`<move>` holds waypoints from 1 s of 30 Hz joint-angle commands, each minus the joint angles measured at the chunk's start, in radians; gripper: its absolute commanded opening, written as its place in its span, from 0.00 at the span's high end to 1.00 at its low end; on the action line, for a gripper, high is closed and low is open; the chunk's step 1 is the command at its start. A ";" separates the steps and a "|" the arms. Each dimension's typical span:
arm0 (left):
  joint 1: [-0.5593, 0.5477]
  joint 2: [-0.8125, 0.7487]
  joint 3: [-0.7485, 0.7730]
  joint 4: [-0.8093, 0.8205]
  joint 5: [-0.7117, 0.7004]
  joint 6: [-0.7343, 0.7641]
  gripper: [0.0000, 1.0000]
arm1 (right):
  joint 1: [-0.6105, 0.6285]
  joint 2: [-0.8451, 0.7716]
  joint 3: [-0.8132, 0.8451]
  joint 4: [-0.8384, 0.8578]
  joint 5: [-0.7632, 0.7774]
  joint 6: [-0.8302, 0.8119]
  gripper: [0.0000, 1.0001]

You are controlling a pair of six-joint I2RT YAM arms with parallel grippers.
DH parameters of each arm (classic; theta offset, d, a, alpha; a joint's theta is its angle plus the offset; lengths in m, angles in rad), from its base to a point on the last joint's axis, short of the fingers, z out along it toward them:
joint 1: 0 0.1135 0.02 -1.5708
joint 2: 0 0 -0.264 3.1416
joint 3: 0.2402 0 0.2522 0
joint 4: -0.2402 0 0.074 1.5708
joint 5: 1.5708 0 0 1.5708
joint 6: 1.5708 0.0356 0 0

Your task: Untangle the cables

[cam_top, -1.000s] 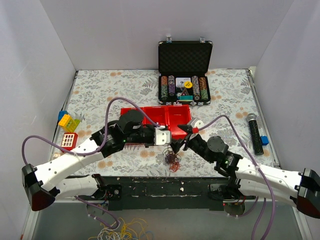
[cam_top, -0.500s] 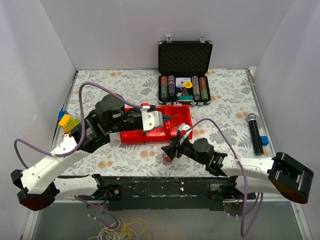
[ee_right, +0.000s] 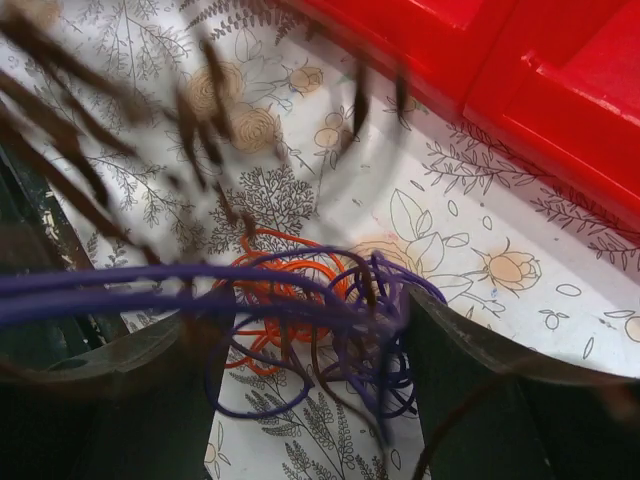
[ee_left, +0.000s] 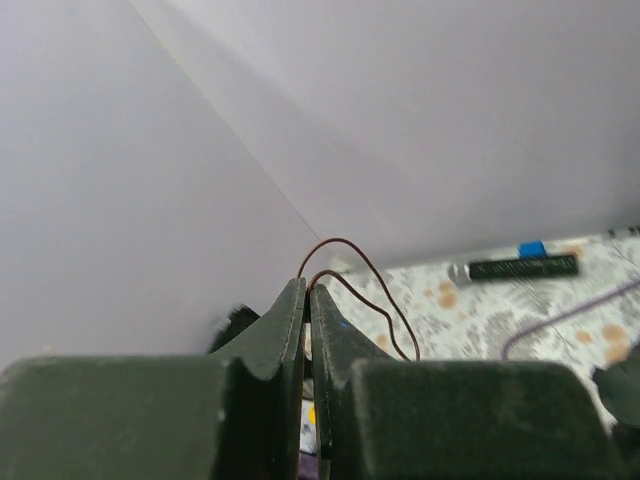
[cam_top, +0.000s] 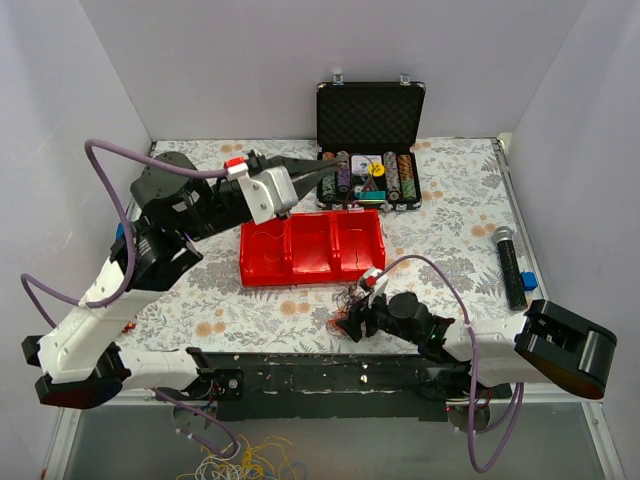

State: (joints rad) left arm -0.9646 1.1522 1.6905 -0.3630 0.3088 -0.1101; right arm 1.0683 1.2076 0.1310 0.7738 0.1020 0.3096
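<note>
The cables are a small tangle (ee_right: 330,320) of purple, orange and dark brown wires on the flowered cloth, close to the table's near edge (cam_top: 352,298). My right gripper (ee_right: 315,395) is low over the tangle, open, with one finger on each side of it (cam_top: 352,322). My left gripper (cam_top: 328,170) is raised high above the table, shut on a thin dark brown wire (ee_left: 352,272) that loops out past its fingertips (ee_left: 307,292). Blurred dark brown strands (ee_right: 90,110) hang in the air over the cloth in the right wrist view.
A red three-compartment tray (cam_top: 310,250) lies just beyond the tangle (ee_right: 540,70). An open black case of poker chips (cam_top: 370,140) stands at the back. A black microphone (cam_top: 510,265) and blue block (cam_top: 529,281) lie at the right. Loose yellow-white wires (cam_top: 245,465) hang below the table.
My left gripper rose almost straight up, drawing the dark brown wire with it. My right gripper dropped toward the near edge onto the tangle.
</note>
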 commanded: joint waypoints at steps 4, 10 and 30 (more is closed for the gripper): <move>-0.003 0.078 0.251 0.166 -0.056 0.026 1.00 | 0.001 0.072 -0.014 0.074 0.030 0.051 0.23; -0.003 0.138 0.396 0.243 -0.054 0.042 1.00 | 0.001 0.102 -0.022 0.101 0.030 0.068 0.23; -0.003 0.285 0.478 0.868 -0.292 0.412 1.00 | -0.001 0.026 -0.047 0.032 0.036 0.071 0.29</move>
State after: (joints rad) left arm -0.9646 1.3209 1.9224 0.4244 0.0906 0.1902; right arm 1.0679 1.2518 0.1005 0.8165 0.1276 0.3683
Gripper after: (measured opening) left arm 0.017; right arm 0.710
